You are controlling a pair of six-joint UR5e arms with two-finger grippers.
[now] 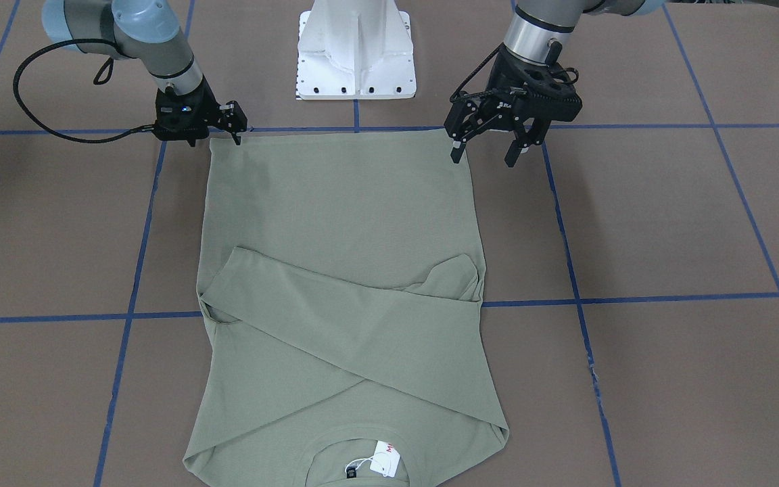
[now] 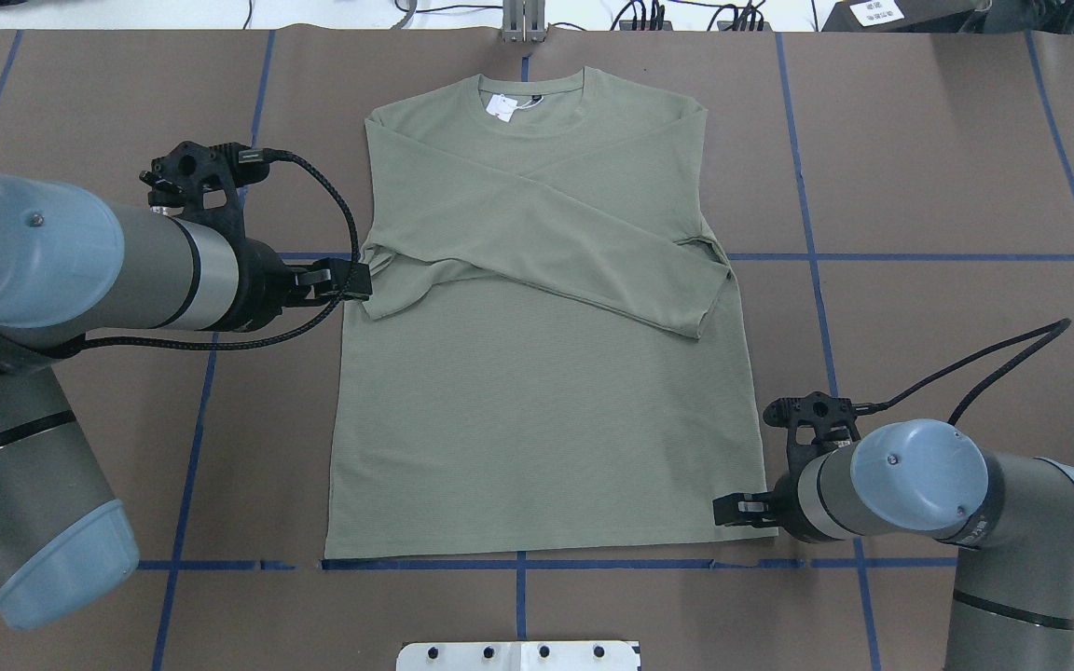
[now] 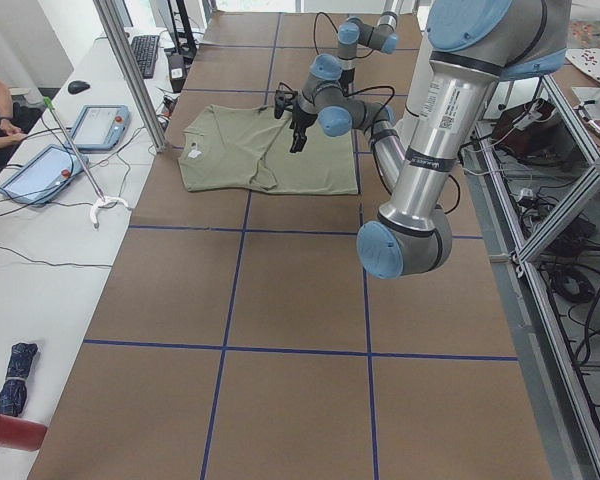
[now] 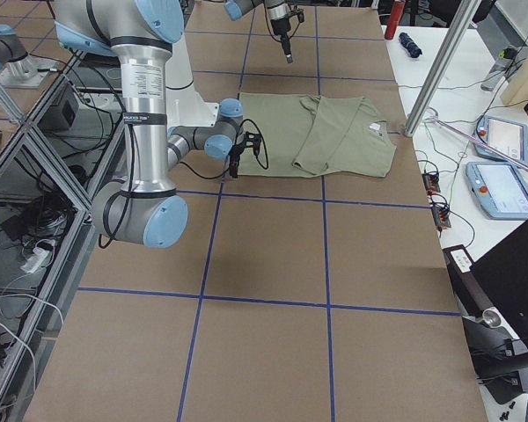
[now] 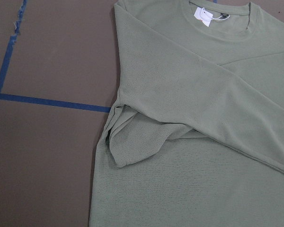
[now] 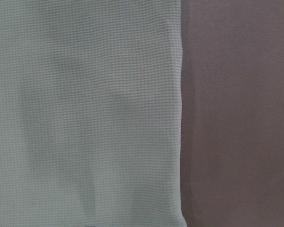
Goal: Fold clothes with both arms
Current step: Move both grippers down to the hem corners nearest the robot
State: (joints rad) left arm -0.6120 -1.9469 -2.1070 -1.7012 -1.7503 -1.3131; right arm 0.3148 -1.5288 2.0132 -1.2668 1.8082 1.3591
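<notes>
The sage-green long-sleeved shirt (image 2: 537, 419) lies flat on the brown table, both sleeves folded across the chest. Its neck and white hang tag (image 2: 502, 105) are at the far edge. My right gripper (image 1: 237, 135) is low on the table at the hem corner on my right, fingers wide open, not yet pinching that corner. It also shows in the overhead view (image 2: 725, 509). The right wrist view shows only the shirt's side edge (image 6: 180, 113) close up. My left gripper (image 1: 484, 154) hangs open and empty above the table, over the shirt's left edge (image 5: 114, 142).
The white pedestal base (image 1: 356, 51) stands just behind the hem. Blue tape lines (image 2: 807, 257) divide the brown table. An operator's bench with tablets (image 3: 100, 125) is beyond the far edge. A black cable (image 2: 966, 359) loops off my right wrist.
</notes>
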